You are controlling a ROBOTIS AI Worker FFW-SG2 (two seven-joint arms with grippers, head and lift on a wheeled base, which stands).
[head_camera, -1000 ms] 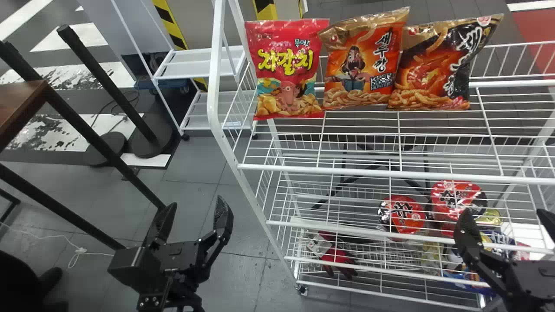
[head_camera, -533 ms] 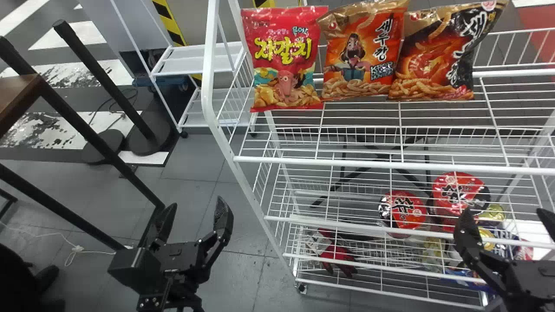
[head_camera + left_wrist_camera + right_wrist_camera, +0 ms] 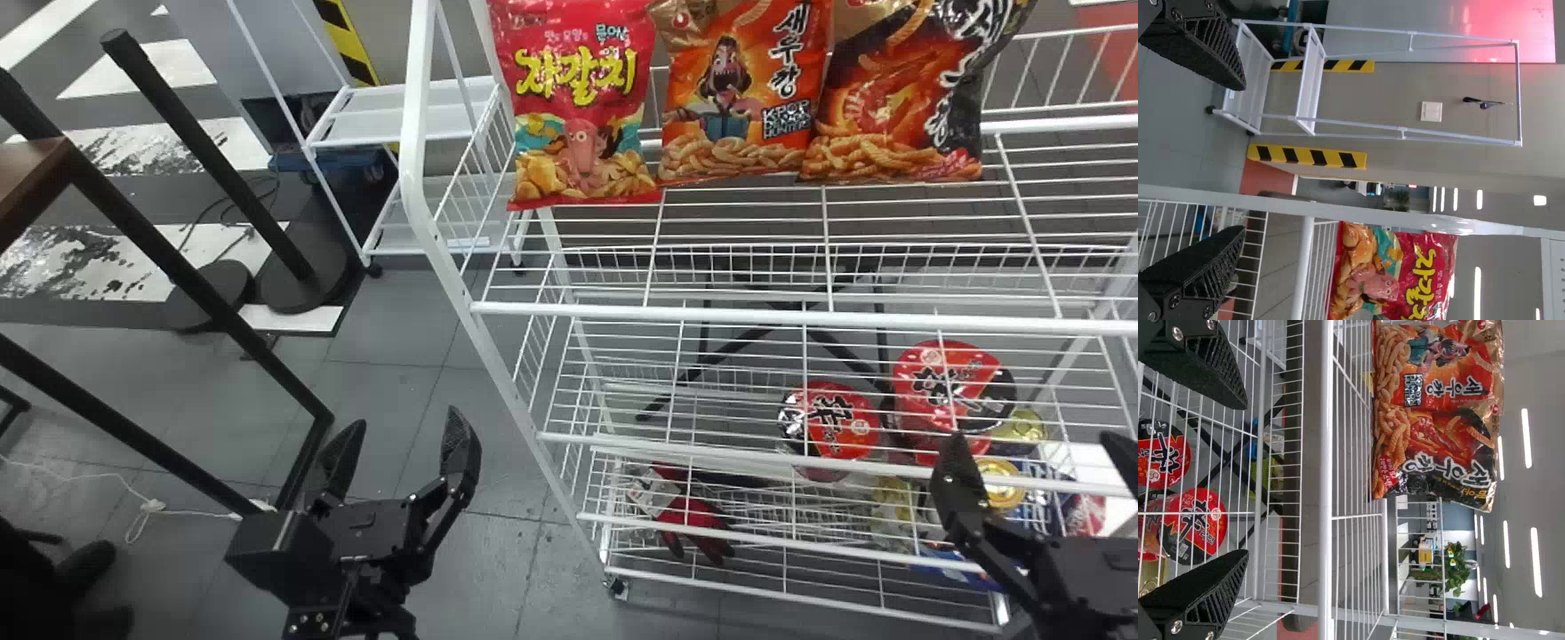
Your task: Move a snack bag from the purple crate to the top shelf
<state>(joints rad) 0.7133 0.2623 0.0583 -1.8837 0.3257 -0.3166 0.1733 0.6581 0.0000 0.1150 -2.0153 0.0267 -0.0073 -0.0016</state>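
Shelf rack [image 3: 508,373] looms larger and its top sits higher than a second ago; I judge the rig is nearing it. Left pincer [image 3: 400,422], eight o'clock, and right pincer [image 3: 1034,437], between three and four: both spread, empty. Snack bags [image 3: 742,98], three, upright on the top shelf [image 3: 800,316], twelve to two o'clock; transfer probably not under way.
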